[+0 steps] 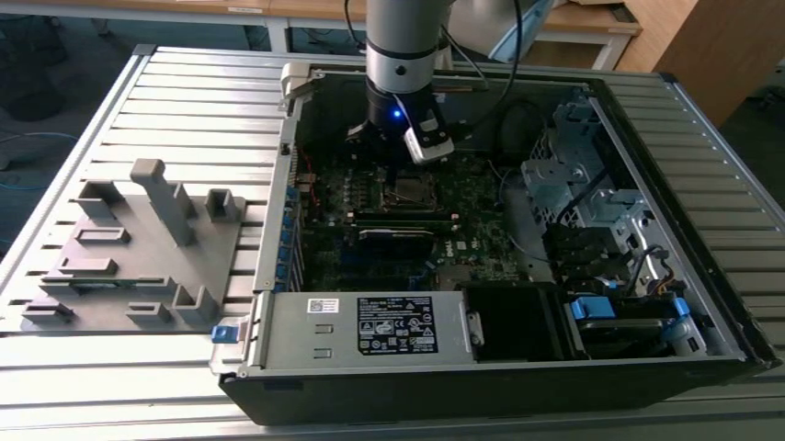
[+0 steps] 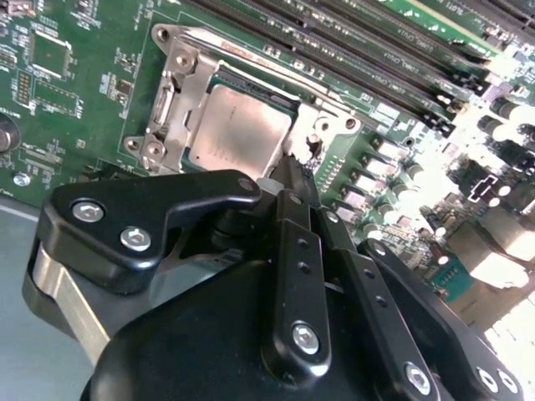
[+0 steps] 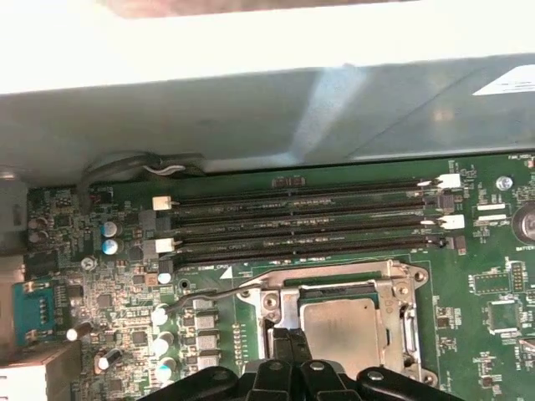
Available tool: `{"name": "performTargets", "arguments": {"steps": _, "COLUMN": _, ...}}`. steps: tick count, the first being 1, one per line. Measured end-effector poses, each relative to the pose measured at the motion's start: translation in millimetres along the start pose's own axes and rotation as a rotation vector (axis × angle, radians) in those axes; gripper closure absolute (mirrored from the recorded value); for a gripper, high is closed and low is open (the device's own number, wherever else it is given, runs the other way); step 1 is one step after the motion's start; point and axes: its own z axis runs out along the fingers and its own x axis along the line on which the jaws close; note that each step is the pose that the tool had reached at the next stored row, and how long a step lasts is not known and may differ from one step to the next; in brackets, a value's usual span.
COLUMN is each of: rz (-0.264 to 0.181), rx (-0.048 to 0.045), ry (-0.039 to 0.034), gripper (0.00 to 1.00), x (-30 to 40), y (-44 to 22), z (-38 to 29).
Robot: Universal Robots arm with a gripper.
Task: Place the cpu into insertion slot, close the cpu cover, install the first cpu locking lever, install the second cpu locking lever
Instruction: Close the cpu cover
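Note:
The cpu (image 3: pixel 338 327) (image 2: pixel 241 131), with its dull silver top, lies in the insertion slot (image 1: pixel 411 190) on the green motherboard. The cpu cover (image 3: pixel 334 278) (image 2: pixel 177 93) lies flat around it, and the chip shows through its window. A thin wire lever (image 3: pixel 205 296) sticks out sideways from one socket corner. My gripper (image 2: pixel 292 173) (image 3: pixel 287 342) is shut, with its black fingertips together right at the socket's edge beside the cpu. In the exterior view the gripper (image 1: pixel 395 156) hangs inside the open computer case just above the socket.
Long black memory slots (image 3: pixel 301 225) (image 2: pixel 359 38) run along one side of the socket. The case's grey wall (image 3: pixel 251 109) rises behind them. A power supply (image 1: pixel 368 326), a drive cage (image 1: pixel 589 184) and cables crowd the case. A grey fixture (image 1: pixel 135 239) stands on the slatted table.

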Motion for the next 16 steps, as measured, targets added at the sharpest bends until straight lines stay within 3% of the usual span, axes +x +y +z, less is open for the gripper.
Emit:
{"name": "performTargets", "arguments": {"steps": 10, "rz": 0.000, "rx": 0.0001, "ry": 0.0000, "gripper": 0.90, "x": -26.3, "y": 2.7, "z": 0.6}}
{"name": "performTargets", "arguments": {"steps": 16, "rz": 0.000, "rx": 0.0001, "ry": 0.0000, "gripper": 0.90, "x": -27.3, "y": 2.8, "z": -3.1}}
